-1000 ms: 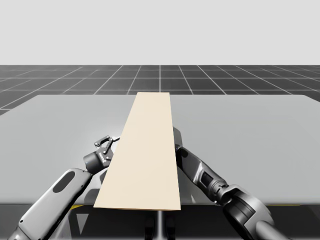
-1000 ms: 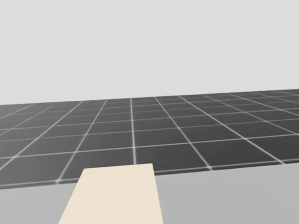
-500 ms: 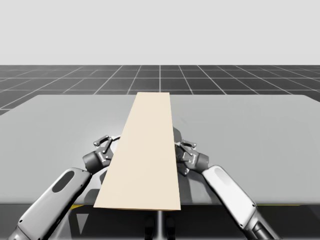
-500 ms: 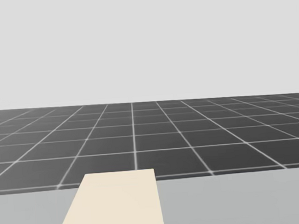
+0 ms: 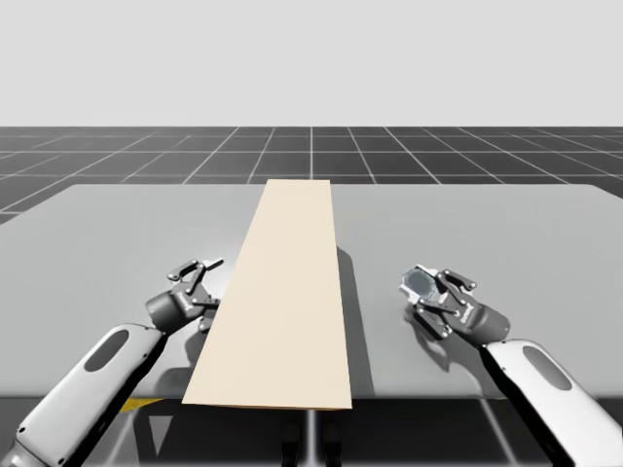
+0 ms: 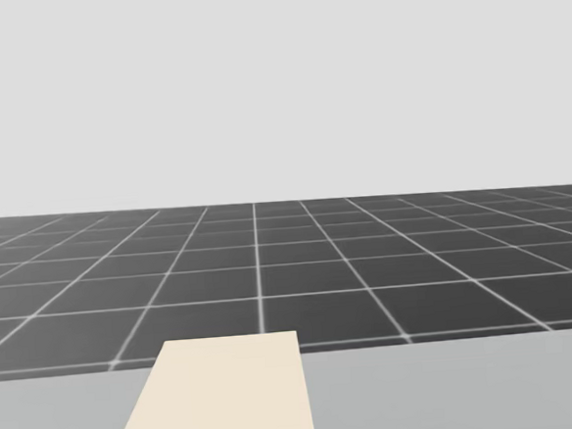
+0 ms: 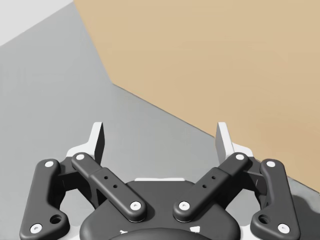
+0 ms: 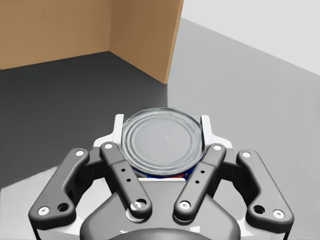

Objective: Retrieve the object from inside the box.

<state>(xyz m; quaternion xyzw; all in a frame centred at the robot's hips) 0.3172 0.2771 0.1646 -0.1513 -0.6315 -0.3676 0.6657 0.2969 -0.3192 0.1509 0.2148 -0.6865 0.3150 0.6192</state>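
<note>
A long beige box (image 5: 282,302) lies along the middle of the grey table (image 5: 506,233); the far end of its top (image 6: 220,396) is in the head view. To the right of the box, my right gripper (image 5: 435,284) is shut on a small round can with a silver lid (image 5: 422,284). In the right wrist view the can (image 8: 162,142) sits between both fingers, with the box's brown wall (image 8: 140,30) ahead. My left gripper (image 5: 198,269) stands open beside the box's left side. Nothing is between its fingers (image 7: 160,137), and the tan box wall (image 7: 210,60) is just ahead.
The table's front edge (image 5: 438,397) runs just under both forearms. Bare grey tabletop stretches left and right of the box. Beyond the table's far edge lies a dark gridded floor (image 6: 270,265).
My right arm has drawn out from the box's right side and moved right, holding the can. My left gripper has shifted slightly left. My head has turned a little upward.
</note>
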